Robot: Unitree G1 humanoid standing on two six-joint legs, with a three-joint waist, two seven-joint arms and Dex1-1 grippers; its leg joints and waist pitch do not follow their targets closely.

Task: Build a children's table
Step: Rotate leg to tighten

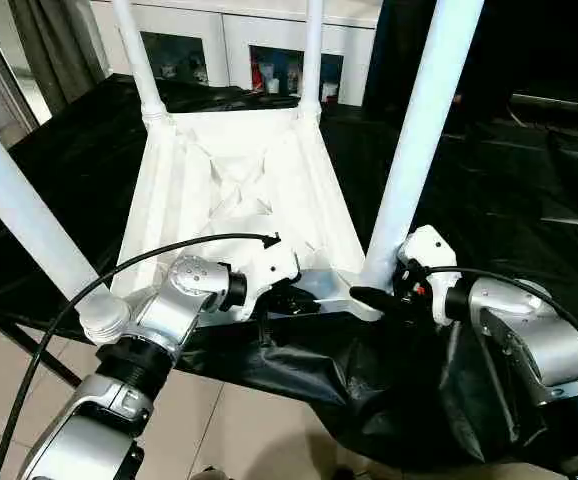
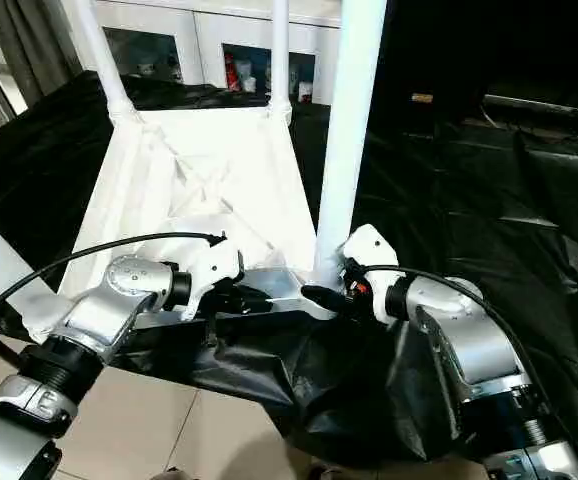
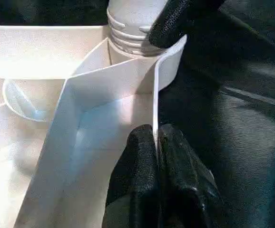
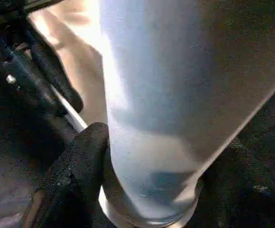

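Note:
The children's table lies upside down, its ribbed white tabletop (image 1: 219, 170) on a black-covered surface. Legs stand up from the corner sockets: two far ones (image 1: 137, 55) (image 1: 312, 50), a near left one (image 1: 19, 210) and a near right one (image 1: 419, 130). My left gripper (image 3: 155, 130) is shut on the thin near rim (image 3: 128, 76) of the tabletop, close to the near right socket. My right gripper (image 1: 374, 290) sits at the base of the near right leg (image 4: 175, 95), with one black finger (image 4: 80, 156) pressed against it; the other finger is hidden behind the leg.
A black sheet (image 1: 529, 180) covers the work surface and hangs over its near edge. Tiled floor (image 1: 229, 430) lies below. A white cabinet (image 1: 239, 40) stands behind the far legs. A black cable (image 1: 119, 270) arcs over my left forearm.

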